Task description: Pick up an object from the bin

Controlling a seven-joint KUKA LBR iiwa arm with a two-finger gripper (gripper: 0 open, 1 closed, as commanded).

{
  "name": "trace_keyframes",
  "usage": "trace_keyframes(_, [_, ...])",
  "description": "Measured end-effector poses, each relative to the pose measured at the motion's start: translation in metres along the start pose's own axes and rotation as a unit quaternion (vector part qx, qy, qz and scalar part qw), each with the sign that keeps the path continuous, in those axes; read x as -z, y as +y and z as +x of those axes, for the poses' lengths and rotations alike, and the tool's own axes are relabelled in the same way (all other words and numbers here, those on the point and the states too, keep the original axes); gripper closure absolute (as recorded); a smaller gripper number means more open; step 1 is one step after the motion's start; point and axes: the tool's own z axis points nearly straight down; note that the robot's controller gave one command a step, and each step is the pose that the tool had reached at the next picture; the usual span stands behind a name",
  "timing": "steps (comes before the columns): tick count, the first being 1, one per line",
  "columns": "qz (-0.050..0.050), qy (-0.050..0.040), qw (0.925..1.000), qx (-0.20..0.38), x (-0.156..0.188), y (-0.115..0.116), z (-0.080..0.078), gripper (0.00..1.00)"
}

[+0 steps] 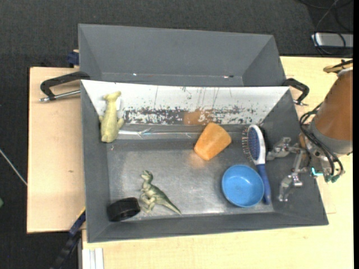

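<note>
My gripper [279, 171] hangs over the bin's right wall, open, with nothing between its fingers. Just left of it lies a hairbrush [257, 150] with a white-and-blue head and a blue handle running toward the front. A round blue bowl [242, 185] sits against that handle, at the front right of the bin floor. An orange cup-shaped block [212, 141] lies on its side further left, near the back wall.
A yellow-green toy animal [110, 118] leans in the back left corner. A green toy dinosaur [154, 194] and a black wheel [123, 209] lie at the front left. The arm's orange cover and cables sit outside the right rim.
</note>
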Motion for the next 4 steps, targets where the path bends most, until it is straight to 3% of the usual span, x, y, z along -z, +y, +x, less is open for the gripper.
trace_keyframes(1, [0.001, -0.0037, 0.9886, 0.151, -0.078, 0.029, -0.019, 0.00])
trace_keyframes(2, [0.003, -0.0043, 0.9886, 0.150, -0.076, 0.027, -0.019, 1.00])
trace_keyframes(3, [0.003, -0.0106, 0.9910, 0.133, 0.055, 0.051, -0.013, 1.00])
trace_keyframes(4, [0.000, -0.0004, 0.9901, 0.140, -0.070, 0.023, -0.015, 1.00])
